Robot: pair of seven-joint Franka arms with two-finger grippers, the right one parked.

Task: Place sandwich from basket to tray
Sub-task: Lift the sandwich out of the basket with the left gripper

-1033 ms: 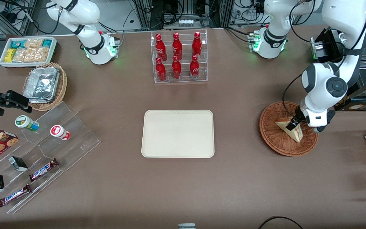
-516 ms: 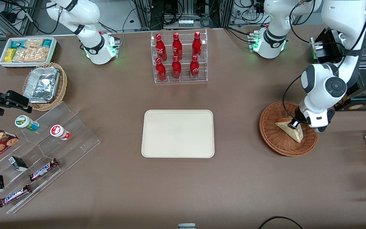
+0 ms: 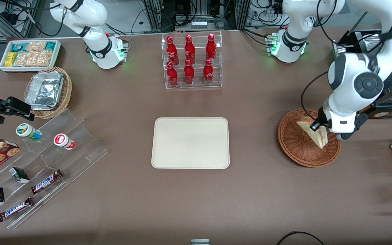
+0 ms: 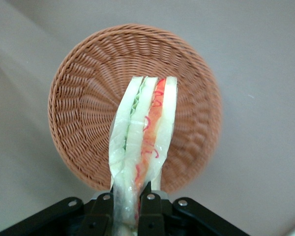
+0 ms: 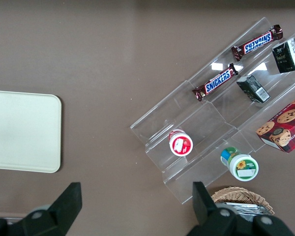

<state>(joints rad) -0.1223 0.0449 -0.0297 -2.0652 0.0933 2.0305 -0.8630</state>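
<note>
Since a second ago, the left arm has risen and carried the sandwich [image 3: 313, 131] up off the weave; it now hangs above the basket [image 3: 298, 149], its layered cut edge showing clear of the bottom in the wrist view. Going left to right in the front view, I read "SNICKERS" on the two candy bars [image 3: 46, 181] lying on the clear stepped stand; the red bottles [image 3: 189, 61] in the acrylic rack carry white script I judge to be Coca-Cola, though it is too small to read surely. The tray [image 3: 190, 143] lies bare at mid-surface. The gripper [image 3: 315, 126] hangs over the basket, toward the working arm's end, its fingers [image 4: 148, 206] pinching the sandwich's wrapped narrow end. I judge the lift step is in hand; next I need a level carry toward the tray, then a descent before letting go.
</note>
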